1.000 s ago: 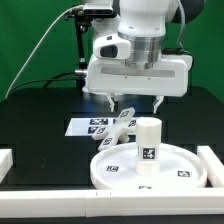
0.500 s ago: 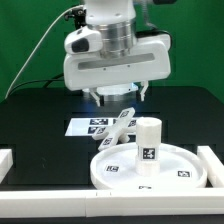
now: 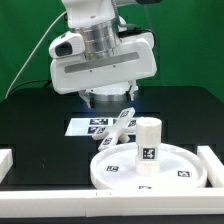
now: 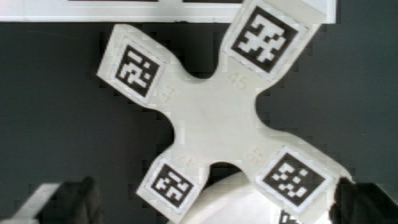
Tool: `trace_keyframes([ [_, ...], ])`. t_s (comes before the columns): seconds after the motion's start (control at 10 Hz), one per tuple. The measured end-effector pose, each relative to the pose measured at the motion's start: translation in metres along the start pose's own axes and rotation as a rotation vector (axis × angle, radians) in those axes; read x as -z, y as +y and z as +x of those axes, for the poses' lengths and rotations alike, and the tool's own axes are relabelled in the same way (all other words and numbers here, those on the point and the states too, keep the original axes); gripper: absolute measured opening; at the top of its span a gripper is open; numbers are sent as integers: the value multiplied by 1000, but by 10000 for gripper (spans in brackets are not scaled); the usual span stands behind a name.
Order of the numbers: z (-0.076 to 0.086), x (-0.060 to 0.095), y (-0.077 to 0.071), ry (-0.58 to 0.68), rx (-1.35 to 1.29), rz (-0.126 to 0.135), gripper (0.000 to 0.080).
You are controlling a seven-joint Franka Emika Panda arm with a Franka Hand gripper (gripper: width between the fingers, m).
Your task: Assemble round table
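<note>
The large rimmed round disc [image 3: 115,172] lies on the black table at the front. The short thick cylinder leg [image 3: 148,148] stands upright on it. The flat base piece [image 3: 118,128], X-shaped with tags, leans tilted against the disc's far rim. It fills the wrist view [image 4: 210,100], with the disc's rim beneath it. My gripper [image 3: 110,102] hangs just above and behind the base piece, apart from it. Its dark fingers [image 4: 64,202] stand wide apart at the wrist view's edge, open and empty; its midpoint is here [image 4: 222,208].
The marker board [image 3: 82,127] lies flat behind the disc, partly under the base piece, and shows in the wrist view [image 4: 125,8]. White border rails stand at the exterior view's left [image 3: 5,162], right [image 3: 212,162] and front [image 3: 50,190].
The arm has moved toward the exterior view's left and a little upward. The gripper now hangs over the base piece. The parts have not moved.
</note>
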State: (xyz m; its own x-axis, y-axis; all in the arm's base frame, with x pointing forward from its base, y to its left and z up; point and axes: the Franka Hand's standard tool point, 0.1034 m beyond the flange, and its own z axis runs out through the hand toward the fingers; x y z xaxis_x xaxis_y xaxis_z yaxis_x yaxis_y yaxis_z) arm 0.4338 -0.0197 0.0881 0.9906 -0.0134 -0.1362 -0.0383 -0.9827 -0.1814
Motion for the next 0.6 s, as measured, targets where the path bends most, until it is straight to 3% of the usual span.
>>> trace_keyframes([
  [0.1,0,0,0,0,0,0,649],
  [0.2,0,-1,-4,9,43,36,649],
  [0.3,-1,-5,-10,26,80,117,649],
  [0.4,1,-9,-14,60,36,159,649],
  [0.5,0,-14,-21,92,-10,189,649],
  [0.6,0,-16,-26,107,-27,193,649],
])
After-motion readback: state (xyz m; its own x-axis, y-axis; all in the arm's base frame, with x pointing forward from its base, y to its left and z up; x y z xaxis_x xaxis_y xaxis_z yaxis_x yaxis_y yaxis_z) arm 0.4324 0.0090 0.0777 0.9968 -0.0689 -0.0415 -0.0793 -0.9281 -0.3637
